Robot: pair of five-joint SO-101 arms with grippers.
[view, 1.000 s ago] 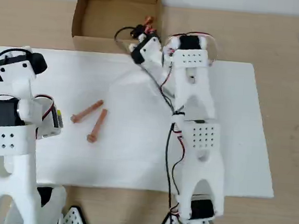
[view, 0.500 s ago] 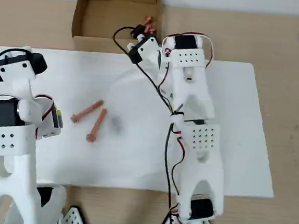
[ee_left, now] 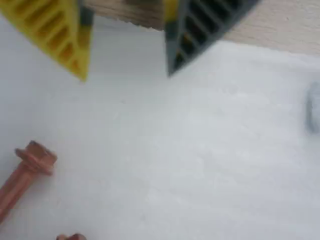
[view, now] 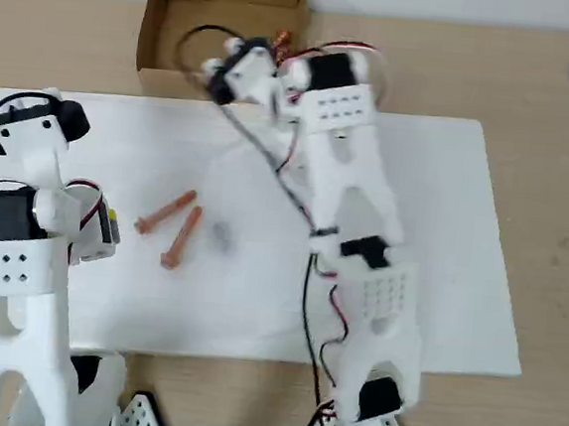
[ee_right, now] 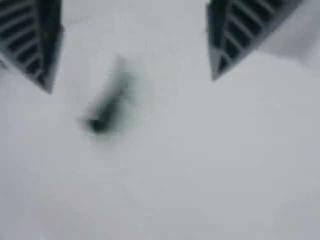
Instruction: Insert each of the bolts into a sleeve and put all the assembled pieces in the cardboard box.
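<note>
The wooden table bears a white sheet and a cardboard box.

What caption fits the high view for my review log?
Two bolts and a grey sleeve lie on the white sheet; the right arm is stretched out to the cardboard box.

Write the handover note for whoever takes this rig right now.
Left gripper: open, empty, above the white mat.
Right gripper: open, empty; its arm stretches toward the cardboard box.
Things: two bolts lie loose on the mat, with one small grey sleeve beside them, not touching. Copper-coloured pieces sit at the box's right wall; cannot tell if they are assembled.
Done: nothing confirmed.
Left: sleeve both loose bolts and box them.
</note>
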